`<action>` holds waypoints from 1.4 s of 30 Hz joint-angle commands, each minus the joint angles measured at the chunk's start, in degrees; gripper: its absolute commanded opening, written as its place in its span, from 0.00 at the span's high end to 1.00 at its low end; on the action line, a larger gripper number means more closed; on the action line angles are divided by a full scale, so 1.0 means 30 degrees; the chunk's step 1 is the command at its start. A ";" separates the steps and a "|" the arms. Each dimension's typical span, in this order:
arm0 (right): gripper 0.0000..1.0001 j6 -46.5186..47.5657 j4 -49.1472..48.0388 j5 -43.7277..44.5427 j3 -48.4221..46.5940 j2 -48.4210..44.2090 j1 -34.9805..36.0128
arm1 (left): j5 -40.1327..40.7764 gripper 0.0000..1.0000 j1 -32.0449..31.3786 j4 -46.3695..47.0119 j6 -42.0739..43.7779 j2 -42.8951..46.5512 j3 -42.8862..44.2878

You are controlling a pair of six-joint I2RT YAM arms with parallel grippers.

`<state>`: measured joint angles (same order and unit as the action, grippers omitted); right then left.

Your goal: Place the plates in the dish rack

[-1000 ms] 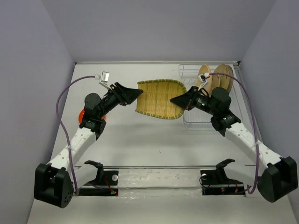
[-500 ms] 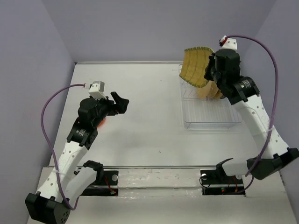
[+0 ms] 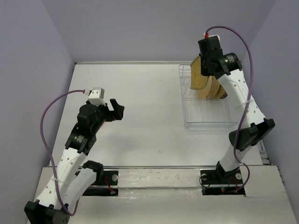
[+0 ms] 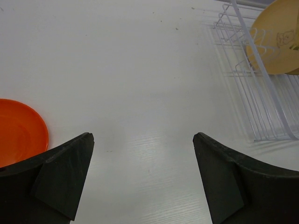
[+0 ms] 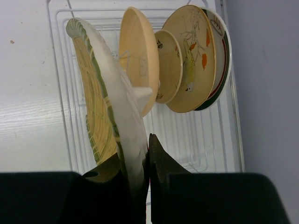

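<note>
My right gripper (image 5: 136, 157) is shut on the upper edge of the yellow-green woven-look plate (image 5: 92, 107) and holds it on edge over the near-left part of the white wire dish rack (image 5: 187, 135). Behind it in the rack stand the orange-tan plate (image 5: 138, 56), the small beige floral plate (image 5: 169, 65), the cream leaf-print plate (image 5: 194, 60) and the green-red rimmed plate (image 5: 223, 51). From above, the woven plate (image 3: 198, 74) hangs over the rack (image 3: 208, 114). My left gripper (image 4: 142, 137) is open and empty above the table, the small orange-red plate (image 4: 18, 130) lying to its left.
The rack's wires (image 4: 261, 93) and the orange-tan plate (image 4: 275, 37) show at the far right of the left wrist view. A grey wall runs just right of the rack (image 5: 266, 93). The left arm (image 3: 88, 123) reaches over the left side of the table.
The right arm has turned the woven plate more on edge and brought it over towards the rack beside the standing plates. The left gripper has drawn back slightly and stays open.
</note>
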<state>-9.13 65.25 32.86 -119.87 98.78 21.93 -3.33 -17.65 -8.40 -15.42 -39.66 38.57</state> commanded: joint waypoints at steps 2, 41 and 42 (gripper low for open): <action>0.93 0.0932 0.1509 0.0530 -0.2228 0.0527 -0.0719 | -0.0851 0.01 -0.0123 0.0692 0.0424 0.0797 -0.0082; 0.93 0.1546 0.1015 -0.1196 -0.4838 0.6771 -0.2624 | -0.1496 0.01 -0.0416 0.0692 0.0394 0.0945 -0.0200; 0.93 0.1635 0.0751 -0.1517 -0.4605 0.6683 -0.2624 | -0.1554 0.01 -0.0445 0.0721 0.0365 0.0857 -0.0199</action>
<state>-4.91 71.68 28.38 -131.04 121.34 14.57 -7.29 -18.65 -8.40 -15.27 -36.71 38.24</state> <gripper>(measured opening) 0.172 0.990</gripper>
